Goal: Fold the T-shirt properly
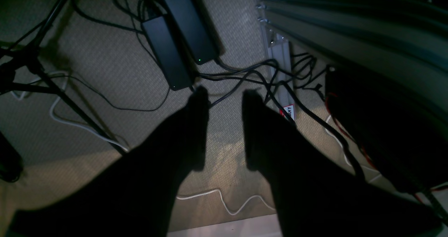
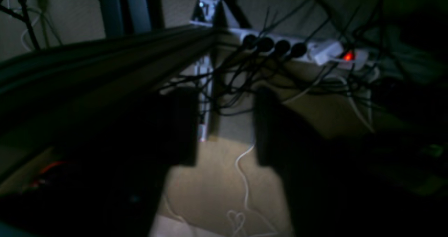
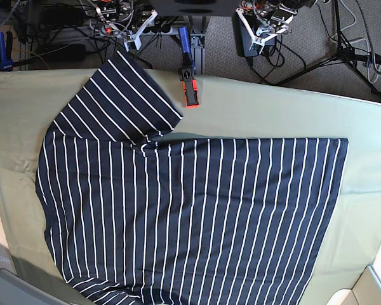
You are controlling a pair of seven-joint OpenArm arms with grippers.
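The T-shirt [image 3: 197, 216], dark navy with thin white stripes, lies spread flat on the olive-green cloth of the table [image 3: 273, 108] in the base view. One sleeve [image 3: 120, 101] reaches toward the far left edge. Both arms hang back beyond the table's far edge. My left gripper [image 1: 225, 95] [image 3: 257, 35] is mostly shut over the floor, with only carpet and cables between its fingers. At the far left in the base view, my right gripper [image 2: 225, 90] [image 3: 134, 37] is open and holds nothing.
An orange-and-blue clamp [image 3: 188, 82] grips the far table edge beside the sleeve, and another clamp [image 3: 1, 54] sits at the far left. Power bricks [image 1: 182, 37], a power strip [image 2: 304, 51], cables and a tripod [image 3: 343, 44] crowd the floor behind the table.
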